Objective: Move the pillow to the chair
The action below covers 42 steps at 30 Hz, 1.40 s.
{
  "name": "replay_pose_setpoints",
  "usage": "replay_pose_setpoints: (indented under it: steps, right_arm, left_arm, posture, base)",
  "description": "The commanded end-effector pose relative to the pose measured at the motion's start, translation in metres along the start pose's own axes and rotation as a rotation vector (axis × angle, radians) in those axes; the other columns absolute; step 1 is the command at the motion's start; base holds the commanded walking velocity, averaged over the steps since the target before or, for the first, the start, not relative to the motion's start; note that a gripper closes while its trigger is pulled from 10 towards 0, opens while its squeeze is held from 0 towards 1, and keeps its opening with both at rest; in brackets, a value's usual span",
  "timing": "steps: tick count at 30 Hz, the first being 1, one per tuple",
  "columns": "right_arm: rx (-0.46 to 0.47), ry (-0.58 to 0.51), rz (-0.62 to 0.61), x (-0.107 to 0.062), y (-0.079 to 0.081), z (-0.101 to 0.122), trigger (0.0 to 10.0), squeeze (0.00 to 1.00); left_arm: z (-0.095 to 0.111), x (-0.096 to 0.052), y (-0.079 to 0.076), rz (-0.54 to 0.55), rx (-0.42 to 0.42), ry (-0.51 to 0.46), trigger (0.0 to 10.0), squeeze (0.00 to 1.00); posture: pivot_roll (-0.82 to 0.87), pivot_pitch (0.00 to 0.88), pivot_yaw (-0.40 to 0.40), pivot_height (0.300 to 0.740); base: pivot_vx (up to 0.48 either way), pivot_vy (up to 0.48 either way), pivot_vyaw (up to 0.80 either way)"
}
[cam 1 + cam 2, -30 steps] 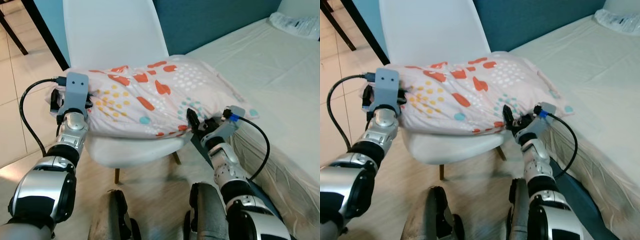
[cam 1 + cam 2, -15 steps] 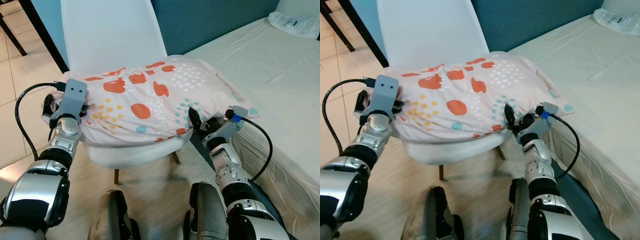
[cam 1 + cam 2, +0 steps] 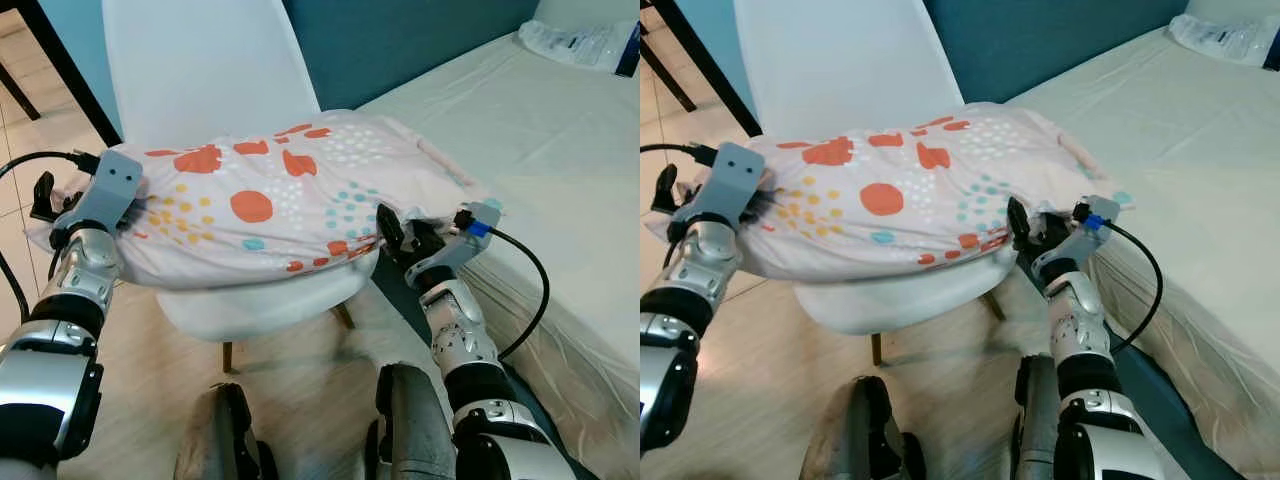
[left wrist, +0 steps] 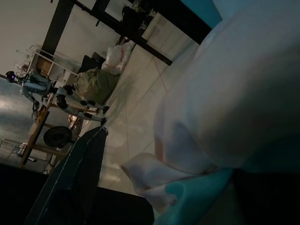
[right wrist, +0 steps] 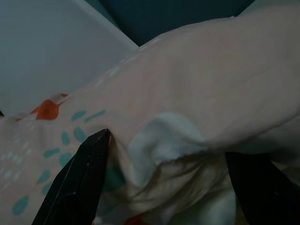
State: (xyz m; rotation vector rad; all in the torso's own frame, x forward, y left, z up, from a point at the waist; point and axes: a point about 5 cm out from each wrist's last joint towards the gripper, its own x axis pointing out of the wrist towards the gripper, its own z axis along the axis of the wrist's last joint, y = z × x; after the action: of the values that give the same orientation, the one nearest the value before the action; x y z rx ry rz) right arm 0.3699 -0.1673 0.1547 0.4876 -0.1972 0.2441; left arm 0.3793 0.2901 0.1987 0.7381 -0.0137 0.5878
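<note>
The left pincer (image 3: pixel 60 205) is being seen at the pillow's (image 3: pixel 270 200) left corner, its fingers spread, with cloth lying beside them. The pillow is being borne by the chair (image 3: pixel 250 300) seat, overhanging both sides. It is being judged light, soft and floppy, best gripped at opposite corners. The right pincer (image 3: pixel 395 235) is being held open astride the right corner, near the bed (image 3: pixel 560 150).

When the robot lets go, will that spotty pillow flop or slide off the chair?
The spotty pillow looks soft and floppy: its ends droop past the white chair seat. It probably stays put, since most of it rests on the seat. The right gripper bunches its corner easily, so it seems light.
</note>
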Motion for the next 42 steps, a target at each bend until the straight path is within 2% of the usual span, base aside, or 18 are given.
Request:
replay_pose_setpoints:
  steps: [1, 5, 6, 11, 13, 15, 19, 20, 21, 22, 23, 31, 32, 36, 37, 40, 41, 42]
  right_arm:
    - [0.009, -0.006, 0.000, 0.001, -0.002, 0.004, 10.0, 0.89]
    - [0.005, -0.008, 0.001, 0.001, -0.002, 0.006, 10.0, 0.78]
    - [0.005, -0.009, 0.001, 0.001, -0.002, 0.006, 10.0, 0.74]
    - [0.002, -0.008, 0.000, -0.001, -0.002, 0.005, 10.0, 0.67]
    - [0.001, -0.006, 0.000, -0.002, -0.002, 0.004, 10.0, 0.64]
    - [0.001, -0.002, 0.000, -0.003, -0.002, 0.003, 10.0, 0.60]
    - [0.001, 0.000, -0.001, -0.003, -0.002, 0.003, 10.0, 0.58]
    - [0.002, -0.001, -0.001, -0.003, -0.002, 0.003, 10.0, 0.57]
    - [0.002, -0.001, -0.001, -0.003, -0.002, 0.003, 10.0, 0.57]
    - [0.002, -0.001, -0.001, -0.003, -0.002, 0.003, 10.0, 0.56]
    - [0.002, 0.000, -0.001, -0.003, -0.002, 0.003, 10.0, 0.55]
    - [0.004, -0.002, 0.001, -0.002, -0.002, 0.004, 10.0, 0.50]
    - [0.004, -0.001, 0.001, -0.002, -0.002, 0.004, 10.0, 0.49]
    - [0.005, 0.000, 0.003, -0.002, -0.002, 0.003, 10.0, 0.46]
    - [0.004, 0.001, 0.005, -0.002, -0.002, 0.003, 10.0, 0.44]
    - [0.003, -0.001, 0.012, -0.001, -0.001, 0.005, 10.0, 0.37]
    - [0.003, -0.002, 0.013, -0.001, -0.001, 0.005, 10.0, 0.36]
    - [0.002, -0.003, 0.013, -0.001, -0.001, 0.005, 10.0, 0.34]
  left_arm:
    - [-0.019, 0.002, 0.020, 0.070, 0.026, 0.052, 10.0, 0.00]
    - [-0.020, -0.001, 0.013, 0.041, -0.042, 0.070, 10.0, 0.00]
    - [-0.023, -0.004, 0.004, -0.017, -0.126, 0.117, 10.0, 0.00]
    - [-0.031, -0.010, -0.009, -0.119, -0.200, 0.204, 10.0, 0.00]
    - [-0.036, -0.012, -0.014, -0.171, -0.342, 0.283, 10.0, 0.00]
    - [-0.035, -0.011, -0.013, -0.199, -0.419, 0.291, 10.0, 0.00]
    - [-0.036, -0.009, -0.008, -0.238, -0.476, 0.305, 10.0, 0.00]
    - [-0.037, -0.007, -0.004, -0.242, -0.477, 0.304, 10.0, 0.41]
    - [-0.037, -0.007, -0.004, -0.242, -0.477, 0.304, 10.0, 0.41]
    - [-0.037, -0.006, -0.002, -0.245, -0.478, 0.303, 10.0, 0.78]
    - [-0.037, -0.005, 0.001, -0.255, -0.484, 0.296, 10.0, 1.00]
    - [-0.036, -0.001, 0.012, -0.284, -0.499, 0.284, 10.0, 1.00]
    - [-0.034, -0.001, 0.011, -0.290, -0.511, 0.279, 10.0, 0.00]
    - [-0.032, -0.001, 0.009, -0.310, -0.520, 0.273, 10.0, 0.00]
    - [-0.031, -0.001, 0.008, -0.315, -0.523, 0.264, 0.0, 0.00]
    - [-0.027, -0.001, 0.008, -0.323, -0.527, 0.245, 0.0, 0.00]
    - [-0.026, 0.000, 0.009, -0.320, -0.528, 0.243, 4.2, 0.00]
    - [-0.025, 0.001, 0.011, -0.314, -0.524, 0.241, 10.0, 0.00]
  posture:
    - [-0.05, 0.226, 0.056, 0.586]
    - [-0.05, 0.220, 0.055, 0.586]
    - [-0.05, 0.218, 0.056, 0.586]
    - [-0.06, 0.217, 0.054, 0.586]
    - [-0.05, 0.216, 0.054, 0.586]
    - [-0.05, 0.215, 0.053, 0.586]
    - [-0.05, 0.217, 0.056, 0.586]
    - [-0.05, 0.216, 0.056, 0.586]
    - [-0.05, 0.216, 0.056, 0.586]
    - [-0.05, 0.216, 0.056, 0.586]
    - [-0.04, 0.214, 0.057, 0.586]
    - [-0.04, 0.213, 0.061, 0.586]
    - [-0.04, 0.211, 0.061, 0.586]
    - [-0.04, 0.206, 0.061, 0.586]
    - [-0.04, 0.202, 0.060, 0.586]
    - [-0.04, 0.199, 0.061, 0.586]
    - [-0.05, 0.197, 0.061, 0.586]
    - [-0.05, 0.197, 0.062, 0.586]
  base:
    - [0.000, 0.000, 0.00]
    - [0.000, 0.000, 0.00]
    - [0.000, 0.000, 0.00]
    - [0.000, 0.000, 0.00]
    - [0.000, 0.000, 0.00]
    - [0.000, 0.000, 0.00]
    - [0.000, 0.000, 0.00]
    - [0.000, 0.000, 0.00]
    - [0.000, 0.000, 0.00]
    - [0.000, 0.000, 0.00]
    - [0.000, 0.000, 0.00]
    - [0.000, 0.000, 0.00]
    - [0.000, 0.000, 0.00]
    - [0.000, 0.000, 0.00]
    - [0.000, 0.000, 0.00]
    - [0.000, 0.000, 0.00]
    - [0.000, 0.000, 0.00]
    - [0.000, 0.000, 0.00]
